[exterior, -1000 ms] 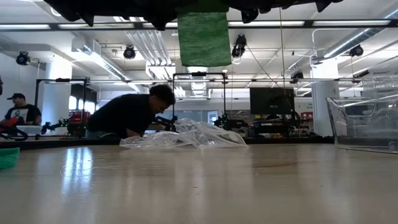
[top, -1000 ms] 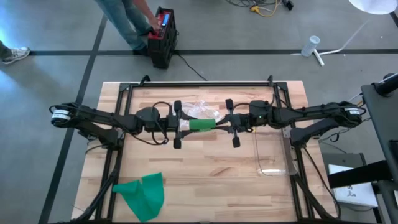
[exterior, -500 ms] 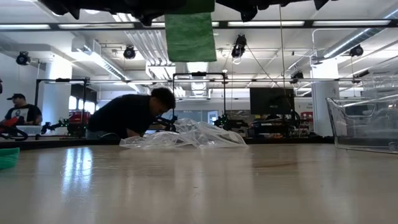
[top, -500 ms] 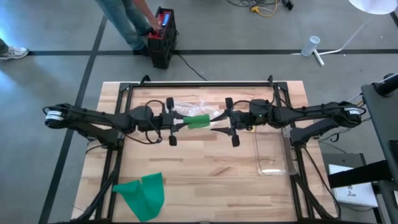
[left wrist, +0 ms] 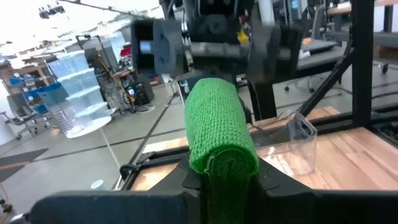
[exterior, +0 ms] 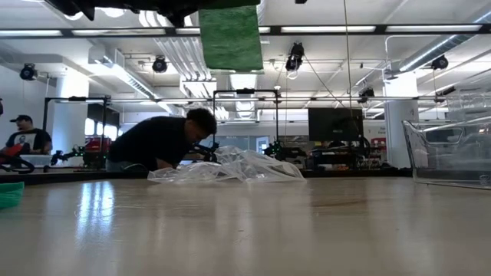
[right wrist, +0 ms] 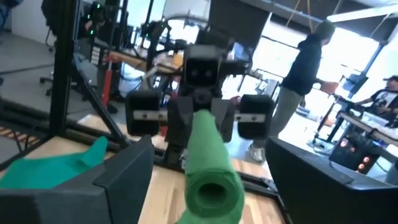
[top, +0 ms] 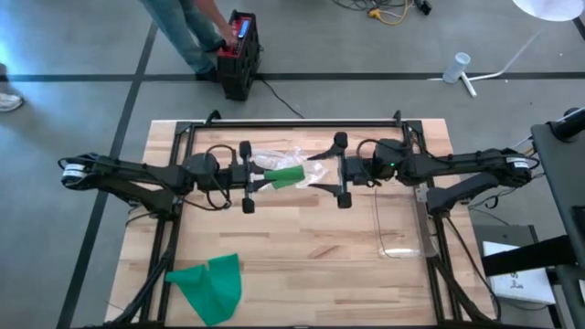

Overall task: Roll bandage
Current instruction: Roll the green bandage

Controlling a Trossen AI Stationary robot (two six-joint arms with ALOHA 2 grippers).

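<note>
The bandage is a green roll (top: 286, 175) held in the air over the table's far middle; it also shows at the top of the low view (exterior: 230, 38). My left gripper (top: 267, 177) is shut on the roll's left end. My right gripper (top: 320, 172) faces it from the right, fingers wide open. In the right wrist view the roll's free end (right wrist: 211, 186) stands between those open fingers (right wrist: 127, 177) without touching them. A second green bandage (top: 208, 285) lies flat, partly folded, at the near left corner. My left gripper pinches the roll's left end (left wrist: 225, 180) between its two fingers, and that end is squeezed flat there. The fingers come level from the table's left and lie along the roll. The roll sticks out level toward the table's right, lifted clear of the table.
A crumpled clear plastic bag (top: 291, 159) lies on the table below the roll. A clear plastic bin (top: 402, 224) stands at the right. A black frame (top: 292, 123) runs along the far edge. A person (exterior: 165, 142) bends down in the room beyond.
My right gripper has opened, let go of the roll's right end, and drawn back toward the table's right edge while rising. My left gripper has carried the roll a little toward the table's left and far edges and a little up. The roll stays level and clear.
</note>
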